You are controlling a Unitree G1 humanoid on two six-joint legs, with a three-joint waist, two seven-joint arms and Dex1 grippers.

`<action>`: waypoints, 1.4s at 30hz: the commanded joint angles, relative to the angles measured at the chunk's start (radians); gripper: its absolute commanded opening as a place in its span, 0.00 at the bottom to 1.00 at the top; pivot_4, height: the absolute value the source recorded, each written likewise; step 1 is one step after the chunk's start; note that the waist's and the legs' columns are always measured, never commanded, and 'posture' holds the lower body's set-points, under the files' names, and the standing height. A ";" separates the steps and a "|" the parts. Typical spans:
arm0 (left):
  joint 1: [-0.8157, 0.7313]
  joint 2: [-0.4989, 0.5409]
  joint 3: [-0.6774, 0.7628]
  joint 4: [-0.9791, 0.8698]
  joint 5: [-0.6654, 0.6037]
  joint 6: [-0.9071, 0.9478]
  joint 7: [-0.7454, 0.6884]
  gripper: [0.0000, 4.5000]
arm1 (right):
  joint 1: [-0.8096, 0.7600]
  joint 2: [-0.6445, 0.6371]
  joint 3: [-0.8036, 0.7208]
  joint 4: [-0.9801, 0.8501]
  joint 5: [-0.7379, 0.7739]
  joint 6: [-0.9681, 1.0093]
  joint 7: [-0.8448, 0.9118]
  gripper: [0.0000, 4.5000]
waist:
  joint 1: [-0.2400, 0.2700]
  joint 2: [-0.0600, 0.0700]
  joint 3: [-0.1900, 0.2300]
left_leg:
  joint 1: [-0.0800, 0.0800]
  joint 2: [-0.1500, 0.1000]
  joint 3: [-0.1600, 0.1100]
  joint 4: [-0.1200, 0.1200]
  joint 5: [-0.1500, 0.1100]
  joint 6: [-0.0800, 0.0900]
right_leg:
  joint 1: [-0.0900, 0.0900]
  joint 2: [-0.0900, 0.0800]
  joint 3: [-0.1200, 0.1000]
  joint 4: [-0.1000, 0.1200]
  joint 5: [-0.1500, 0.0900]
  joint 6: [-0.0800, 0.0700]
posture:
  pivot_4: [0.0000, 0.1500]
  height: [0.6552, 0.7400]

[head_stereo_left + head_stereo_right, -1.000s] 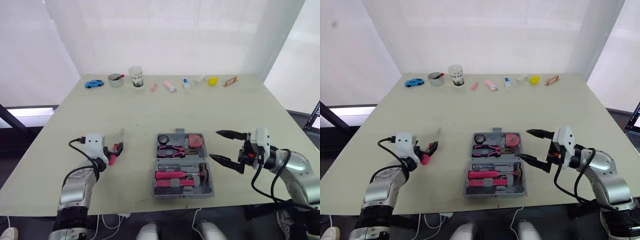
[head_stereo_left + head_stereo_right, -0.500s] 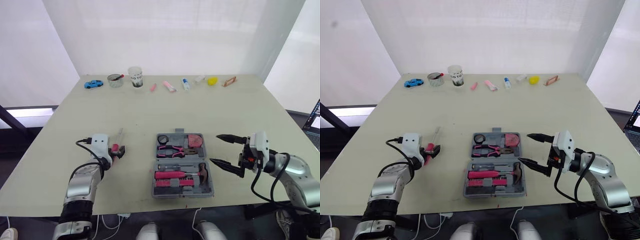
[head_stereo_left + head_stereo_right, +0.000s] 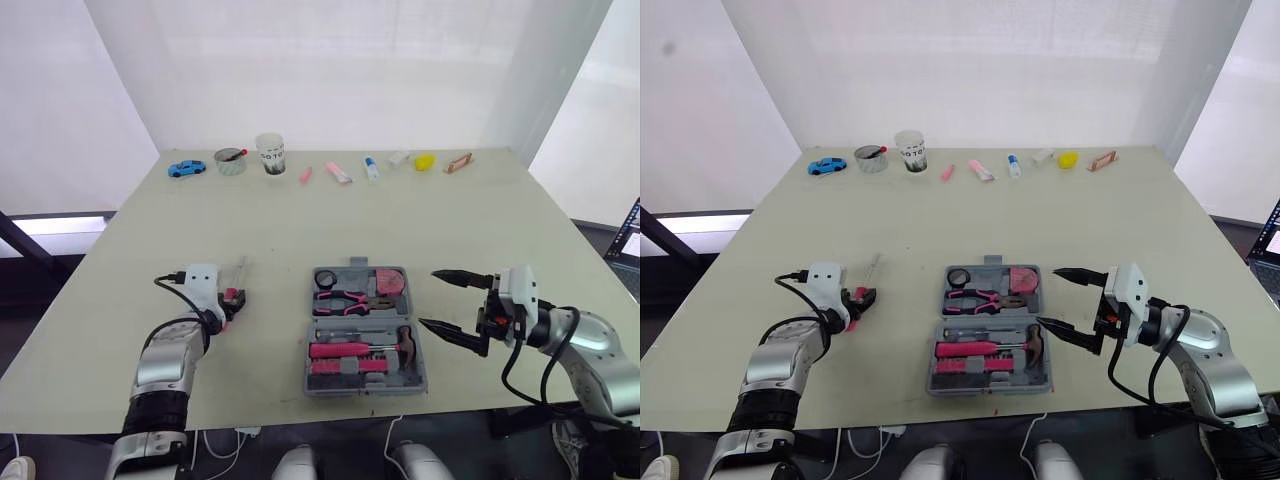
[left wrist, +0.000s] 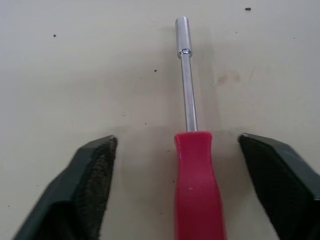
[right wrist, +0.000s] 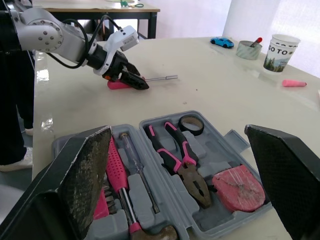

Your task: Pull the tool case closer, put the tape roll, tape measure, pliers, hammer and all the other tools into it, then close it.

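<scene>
Whitish screens close off the far side of a beige table (image 3: 300, 230). Along its far edge we see a row of small things, among them a blue toy car (image 3: 186, 168), a paper cup (image 3: 270, 153), a pink marker (image 3: 306, 173) and a yellow lump (image 3: 426, 160).

Near the front edge, between the two arms, the grey tool case (image 3: 365, 317) lies open and flat. In its far half we make out the black tape roll (image 3: 326, 278) in the left corner and the reddish tape measure (image 3: 390, 279) on the right. The pliers (image 3: 345, 298), with pink-and-black handles, lie in front of these. In the near half the hammer (image 3: 360, 350) lies crosswise with its pink grip to the left and its head to the right. A slim screwdriver (image 3: 350, 333) lies just beyond it.

One tool is outside the case: a red-handled nut driver (image 4: 195, 185) lying on the table to the left of it, steel shaft pointing toward the far edge. Our left gripper (image 3: 236, 298) is down at its handle. In the left wrist view the jaws stand apart, one finger on each side of the red grip, with bare table showing in both gaps.

Our right gripper (image 3: 428, 297) hangs just right of the case, its jaws spread wide with nothing between them and the tips pointing toward the case.
</scene>
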 commanded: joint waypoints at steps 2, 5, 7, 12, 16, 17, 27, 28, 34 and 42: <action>-0.009 -0.007 0.013 -0.003 -0.010 0.037 0.007 0.30 | -0.024 -0.009 -0.015 -0.028 -0.007 -0.016 -0.007 1.00 | 0.000 0.000 0.000 | 0.000 0.000 0.000 0.000 0.000 0.000 | 0.000 0.000 0.000 0.000 0.000 0.000 | 1.00 1.00; -0.008 -0.015 0.013 -0.008 -0.014 0.047 0.010 0.13 | -0.028 -0.007 -0.016 -0.030 -0.007 -0.011 -0.010 1.00 | 0.000 0.000 0.000 | 0.000 0.000 0.000 0.000 0.000 0.000 | 0.000 0.000 0.000 0.000 0.000 0.000 | 1.00 1.00; -0.009 -0.017 0.017 -0.007 -0.016 0.050 0.011 0.13 | -0.031 -0.006 -0.016 -0.037 -0.002 -0.003 -0.012 1.00 | 0.000 0.000 0.000 | 0.000 0.000 0.000 0.000 0.000 0.000 | 0.000 0.000 0.000 0.000 0.000 0.000 | 1.00 1.00; -0.008 -0.015 0.027 -0.003 -0.018 0.034 0.008 0.13 | -0.035 -0.007 -0.016 -0.045 0.007 0.009 -0.015 1.00 | 0.000 0.000 0.000 | 0.000 0.000 0.000 0.000 0.000 0.000 | 0.000 0.000 0.000 0.000 0.000 0.000 | 1.00 1.00; -0.006 -0.017 0.029 -0.015 -0.014 -0.025 0.003 0.13 | -0.039 -0.002 -0.017 -0.051 0.018 0.018 -0.016 1.00 | 0.000 0.000 0.000 | 0.000 0.000 0.000 0.000 0.000 0.000 | 0.000 0.000 0.000 0.000 0.000 0.000 | 1.00 1.00; -0.006 -0.014 0.022 -0.018 -0.005 -0.067 -0.004 0.13 | -0.040 -0.001 -0.018 -0.053 0.021 0.021 -0.016 1.00 | 0.000 0.000 0.000 | 0.000 0.000 0.000 0.000 0.000 0.000 | 0.000 0.000 0.000 0.000 0.000 0.000 | 1.00 1.00; 0.046 0.136 -0.009 -0.135 -0.041 -0.134 -0.267 0.13 | -0.037 -0.003 -0.021 -0.051 0.052 0.017 0.011 1.00 | -0.002 -0.001 0.000 | -0.001 0.000 0.000 0.000 0.000 0.000 | 0.000 0.000 0.000 -0.001 0.000 0.000 | 1.00 1.00; 0.053 0.169 -0.012 -0.148 -0.046 -0.126 -0.311 0.13 | -0.034 -0.004 -0.023 -0.051 0.070 0.025 0.025 1.00 | -0.003 0.000 0.000 | -0.001 0.000 0.000 0.000 0.000 0.000 | 0.000 0.000 0.000 -0.001 0.000 0.000 | 1.00 1.00; 0.055 0.290 -0.050 -0.192 -0.044 -0.115 -0.461 0.13 | -0.024 -0.011 -0.038 -0.057 0.156 0.081 0.069 1.00 | 0.001 0.000 0.001 | -0.001 0.000 0.000 -0.001 0.000 0.000 | -0.001 -0.001 0.000 -0.001 -0.001 -0.001 | 1.00 1.00; 0.038 0.343 -0.123 -0.287 -0.041 -0.146 -0.608 0.13 | -0.008 -0.024 -0.060 -0.030 0.156 0.073 0.096 1.00 | 0.000 -0.001 0.002 | -0.001 0.000 0.001 -0.001 0.000 0.000 | -0.001 -0.001 0.000 -0.001 -0.001 -0.001 | 1.00 1.00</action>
